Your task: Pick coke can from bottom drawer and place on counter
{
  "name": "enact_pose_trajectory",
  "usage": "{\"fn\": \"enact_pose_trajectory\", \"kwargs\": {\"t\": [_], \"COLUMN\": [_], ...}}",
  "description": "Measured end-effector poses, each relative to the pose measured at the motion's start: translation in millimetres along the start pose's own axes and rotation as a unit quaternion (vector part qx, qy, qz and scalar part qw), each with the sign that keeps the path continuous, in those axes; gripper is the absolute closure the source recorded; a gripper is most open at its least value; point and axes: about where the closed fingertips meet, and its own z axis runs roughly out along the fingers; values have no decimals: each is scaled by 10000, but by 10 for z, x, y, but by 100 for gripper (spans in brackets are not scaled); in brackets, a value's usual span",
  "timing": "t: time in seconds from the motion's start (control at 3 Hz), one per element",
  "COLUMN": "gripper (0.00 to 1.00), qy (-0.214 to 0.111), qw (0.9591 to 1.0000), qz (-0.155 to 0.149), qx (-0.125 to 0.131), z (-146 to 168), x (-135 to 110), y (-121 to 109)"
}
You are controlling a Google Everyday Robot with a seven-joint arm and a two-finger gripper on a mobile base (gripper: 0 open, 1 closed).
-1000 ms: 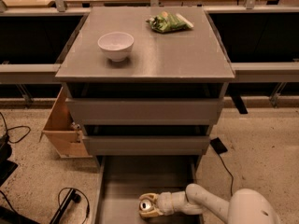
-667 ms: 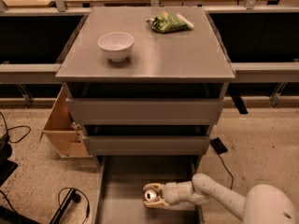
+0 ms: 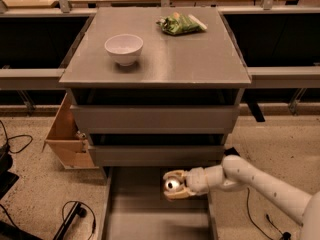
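You've got a tan wooden box at left, partly hidden by the cabinet. A round white bowl sits on the smooth grey counter. The grey metal drawer is open, its near end cut off. Only the silver lid of the can shows. The can is over the drawer's far right, clamped in the gripper. A crinkled green bag lies just right of centre at the back of the counter.

The one counter carries one white bowl and one green snack bag. Under it I count three drawers: two closed drawers and one bottom drawer that is pulled open, and beside them stands one wooden box. There is one arm with one gripper, which is over the open drawer and grips the one coke can.
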Motion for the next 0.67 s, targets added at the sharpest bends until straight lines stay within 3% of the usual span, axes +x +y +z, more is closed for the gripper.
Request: {"fn": "enact_pose_trajectory", "kwargs": {"t": [0.33, 0.67], "gripper": [100, 100], "qy": [266, 517], "qw": [9996, 9982], "qz": [6, 179], "qx": [98, 246], "z": [-553, -1011], "x": [-777, -1377], "y": [-370, -762]}}
